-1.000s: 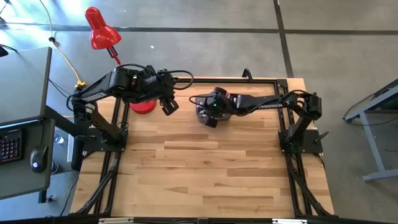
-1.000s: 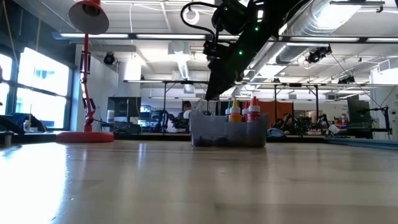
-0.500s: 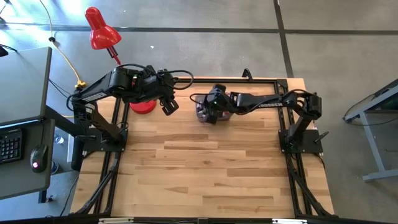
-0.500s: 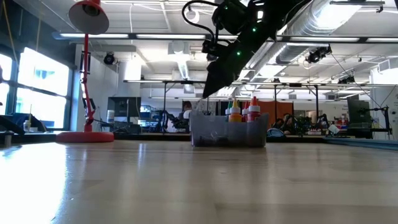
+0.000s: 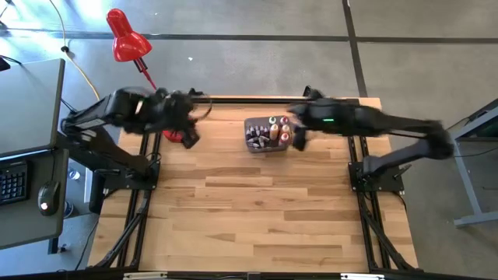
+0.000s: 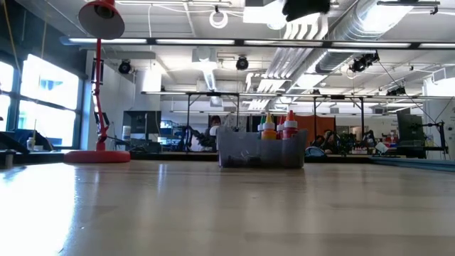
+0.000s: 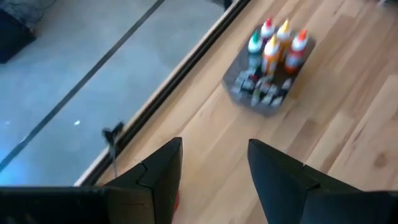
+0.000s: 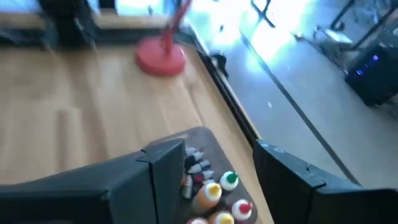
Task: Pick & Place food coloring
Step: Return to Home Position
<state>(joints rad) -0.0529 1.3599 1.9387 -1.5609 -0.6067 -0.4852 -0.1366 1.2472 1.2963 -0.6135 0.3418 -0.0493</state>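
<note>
The food coloring bottles [image 5: 274, 129] sit inside a dark grey tub [image 5: 252, 145] near the table's far edge. Some stand upright with red, yellow and green caps [image 7: 274, 45]; smaller ones lie on the tub's floor [image 8: 198, 163]. The low view shows the upright bottles [image 6: 278, 126] sticking up above the tub [image 6: 260, 151]. My left gripper [image 5: 189, 138] [image 7: 214, 148] hangs open to the left of the tub, over the lamp base. My right gripper [image 5: 299, 135] [image 8: 217, 148] is open just right of the tub and above it. Neither holds anything.
A red desk lamp stands with its base [image 5: 176, 134] [image 8: 160, 60] at the table's far left, next to my left gripper; its head [image 5: 124, 35] reaches beyond the far edge. Bare wood [image 5: 257, 210] stretches from the tub to the near edge. A desk with a keyboard [image 5: 14, 183] is left of the table.
My right gripper has pulled away from above the tub, up and toward the table's right edge, moving fast. My left gripper has drawn back toward the left edge, over the lamp base. The tub and its bottles have stayed put.
</note>
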